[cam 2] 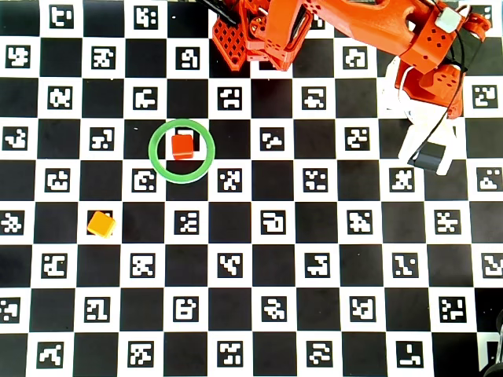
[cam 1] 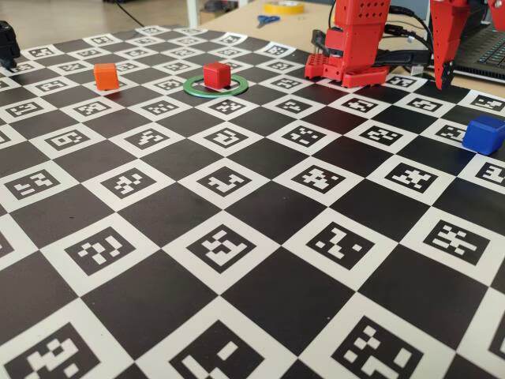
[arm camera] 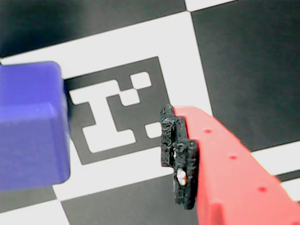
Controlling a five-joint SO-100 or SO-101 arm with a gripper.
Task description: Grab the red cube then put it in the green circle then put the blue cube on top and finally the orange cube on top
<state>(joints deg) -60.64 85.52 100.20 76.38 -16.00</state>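
Three cubes sit on the checkered marker board (cam 1: pixel 237 237). The red cube (cam 1: pixel 216 75) stands inside the green circle (cam 1: pixel 192 86), toward the ring's far side in the fixed view and off-centre in the overhead view, its edges turned only slightly against the board's squares. The orange cube (cam 1: pixel 106 76) rests well to the left of the ring in the fixed view; from above it lies below and left of the ring, rotated so its corners point roughly along the grid lines. Being cubes, none of them has a long axis.

The blue cube (cam 1: pixel 484 134) sits near the right edge of the fixed view, on the board, well apart from the ring. In the overhead view it is hidden beneath the arm. In the wrist view it fills the left edge, with a face and one rounded edge toward the camera, resting partly on a white square beside a printed marker.

The gripper (cam 1: pixel 445 76) hangs above the board just behind and left of the blue cube in the fixed view, tips pointing down. In the wrist view one red finger with a black pad (arm camera: pixel 178 157) shows at lower right, with a clear strip of board between it and the cube; nothing touches the cube. Only that one finger is visible there, so whether the jaws are spread or closed cannot be told, though they hold nothing visible.
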